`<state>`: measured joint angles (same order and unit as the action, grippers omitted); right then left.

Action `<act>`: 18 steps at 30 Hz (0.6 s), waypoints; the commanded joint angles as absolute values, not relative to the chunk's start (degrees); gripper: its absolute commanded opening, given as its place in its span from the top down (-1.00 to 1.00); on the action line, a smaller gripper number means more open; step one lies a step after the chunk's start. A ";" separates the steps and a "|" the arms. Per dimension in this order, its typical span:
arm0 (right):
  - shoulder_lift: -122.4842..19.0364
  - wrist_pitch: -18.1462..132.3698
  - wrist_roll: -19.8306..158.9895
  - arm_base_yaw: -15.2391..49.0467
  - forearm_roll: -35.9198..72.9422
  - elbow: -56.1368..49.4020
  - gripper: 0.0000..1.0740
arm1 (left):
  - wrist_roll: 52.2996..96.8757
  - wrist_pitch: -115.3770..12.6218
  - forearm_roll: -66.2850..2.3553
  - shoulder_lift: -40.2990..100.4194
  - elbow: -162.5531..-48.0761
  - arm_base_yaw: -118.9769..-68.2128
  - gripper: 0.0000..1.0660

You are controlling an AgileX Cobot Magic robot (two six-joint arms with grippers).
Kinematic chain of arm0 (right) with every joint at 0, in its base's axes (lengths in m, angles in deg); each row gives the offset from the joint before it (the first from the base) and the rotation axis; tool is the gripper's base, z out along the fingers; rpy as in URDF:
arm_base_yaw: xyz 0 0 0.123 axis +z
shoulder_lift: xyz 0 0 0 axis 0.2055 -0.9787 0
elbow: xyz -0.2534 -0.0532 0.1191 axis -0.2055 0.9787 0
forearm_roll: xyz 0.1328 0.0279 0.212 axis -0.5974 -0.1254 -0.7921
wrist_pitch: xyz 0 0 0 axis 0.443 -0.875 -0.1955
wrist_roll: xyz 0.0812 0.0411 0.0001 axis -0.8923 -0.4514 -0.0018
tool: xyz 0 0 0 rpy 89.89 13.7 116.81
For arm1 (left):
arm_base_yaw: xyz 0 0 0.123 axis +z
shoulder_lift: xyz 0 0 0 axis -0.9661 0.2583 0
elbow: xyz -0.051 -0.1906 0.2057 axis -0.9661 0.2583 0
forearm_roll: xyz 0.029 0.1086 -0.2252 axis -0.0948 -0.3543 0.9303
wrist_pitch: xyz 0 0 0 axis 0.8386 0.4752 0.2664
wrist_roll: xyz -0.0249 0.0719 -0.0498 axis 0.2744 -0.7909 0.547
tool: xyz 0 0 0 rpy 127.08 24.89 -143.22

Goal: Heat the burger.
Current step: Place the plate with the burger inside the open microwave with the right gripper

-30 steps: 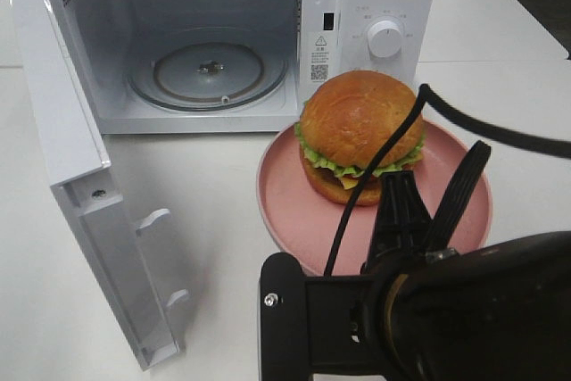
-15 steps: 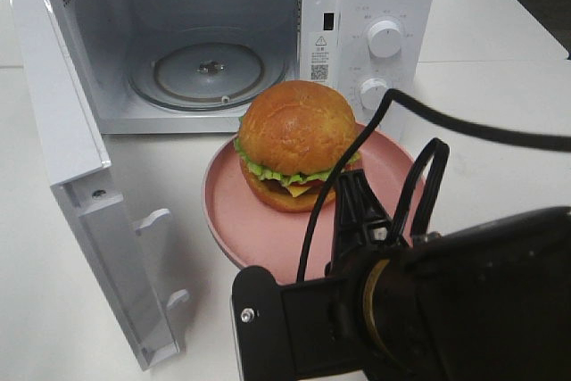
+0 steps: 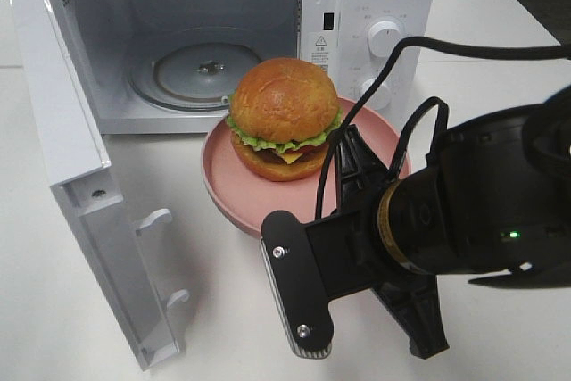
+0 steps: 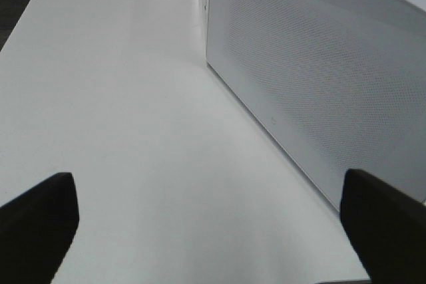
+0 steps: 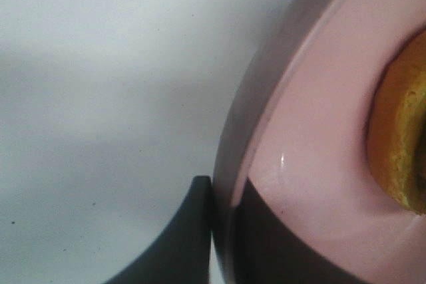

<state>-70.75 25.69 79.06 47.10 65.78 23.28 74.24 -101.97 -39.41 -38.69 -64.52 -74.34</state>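
Observation:
The burger [image 3: 284,113], with a glossy brown bun, lettuce and cheese, sits on a pink plate [image 3: 227,180] just in front of the open microwave [image 3: 379,2]. My right gripper [image 3: 351,151] is shut on the plate's near right rim. The right wrist view shows its dark fingers [image 5: 190,231] pinching the plate's rim [image 5: 313,131], with the burger's edge [image 5: 399,144] beyond. My left gripper [image 4: 213,231] is open with nothing in it, beside the microwave's perforated outer wall [image 4: 319,78]. It does not show in the exterior high view.
The microwave's door [image 3: 62,149] stands swung wide open at the left, and its glass turntable [image 3: 210,69] is bare. White table [image 3: 205,310] surrounds everything. My right arm's bulky body [image 3: 464,211] fills the lower right.
My right gripper has carried the plate with the burger leftward and farther back, from in front of the control panel to the cavity's opening. The left gripper stays open.

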 commanded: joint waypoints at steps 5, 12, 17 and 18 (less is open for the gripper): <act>-70.23 31.99 94.88 41.25 61.25 23.10 1.00 | 74.70 -101.40 -39.01 -39.67 -64.58 -74.46 -0.88; -70.23 37.14 118.31 34.67 46.64 23.10 1.00 | 74.70 -101.40 -39.01 -39.67 -64.58 -74.46 -0.88; -70.23 40.18 135.78 31.34 34.04 23.10 1.00 | 74.70 -101.40 -39.01 -39.67 -64.58 -74.46 -0.88; -70.23 40.18 135.78 31.34 34.04 23.10 1.00 | 74.70 -101.40 -39.01 -39.67 -64.58 -74.46 -0.88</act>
<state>-70.86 36.17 132.58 31.63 35.13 23.33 74.24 -101.97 -39.41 -38.69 -64.52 -74.34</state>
